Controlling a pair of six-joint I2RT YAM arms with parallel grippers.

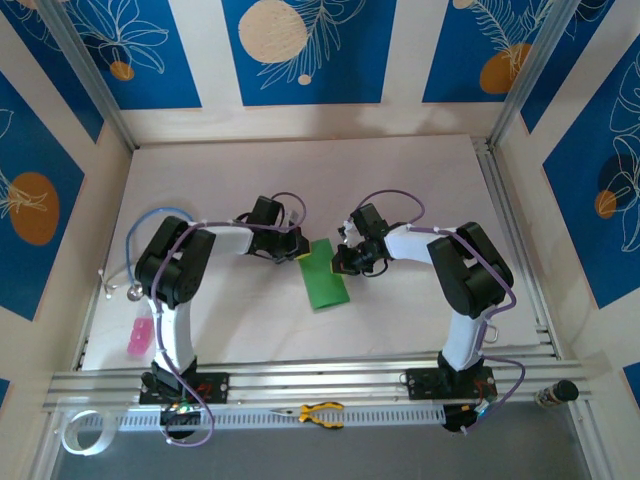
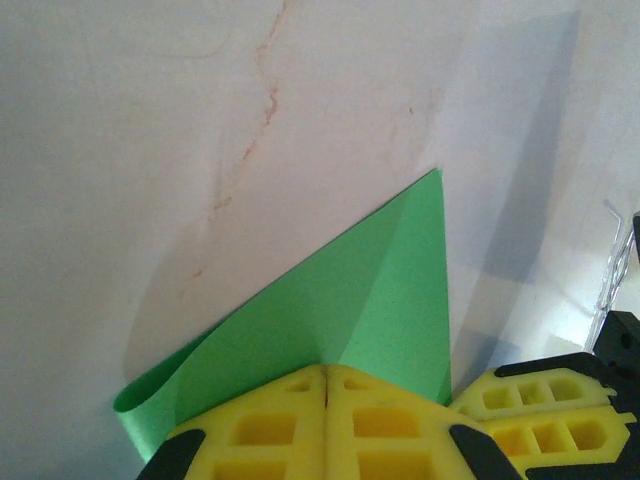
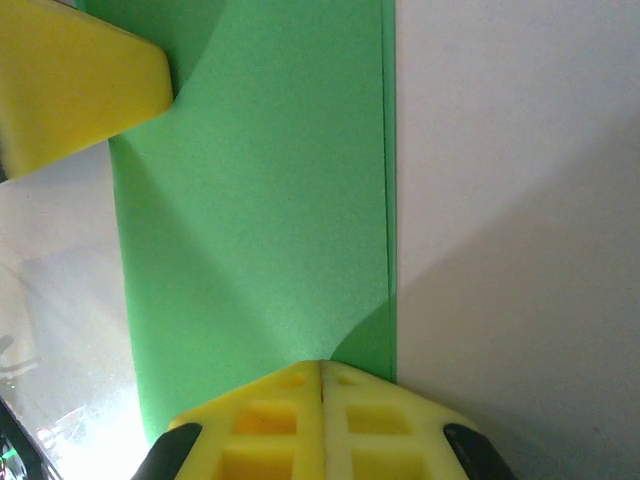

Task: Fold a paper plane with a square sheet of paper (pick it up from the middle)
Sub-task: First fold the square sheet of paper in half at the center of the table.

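Note:
The square sheet of paper (image 1: pixel 325 275) is bright green and lies doubled over as a narrow strip on the white table, between the two arms. My left gripper (image 1: pixel 297 248) is at its far left corner. In the left wrist view the yellow fingers (image 2: pixel 270 430) are pressed together at the paper (image 2: pixel 370 290), with no paper seen between them. A loose curl of the sheet bulges at the lower left. My right gripper (image 1: pixel 346 262) is shut at the strip's right edge, its tips (image 3: pixel 322 368) over the paper (image 3: pixel 250 200), where two layers' edges nearly line up.
A pink object (image 1: pixel 139 338) lies near the left arm's base. A blue cable (image 1: pixel 150 222) loops at the left. Yellow-handled pliers (image 1: pixel 322 413) rest on the front rail, with a tape roll (image 1: pixel 80 430) at the near left. The left gripper's finger (image 3: pixel 80 80) shows in the right wrist view.

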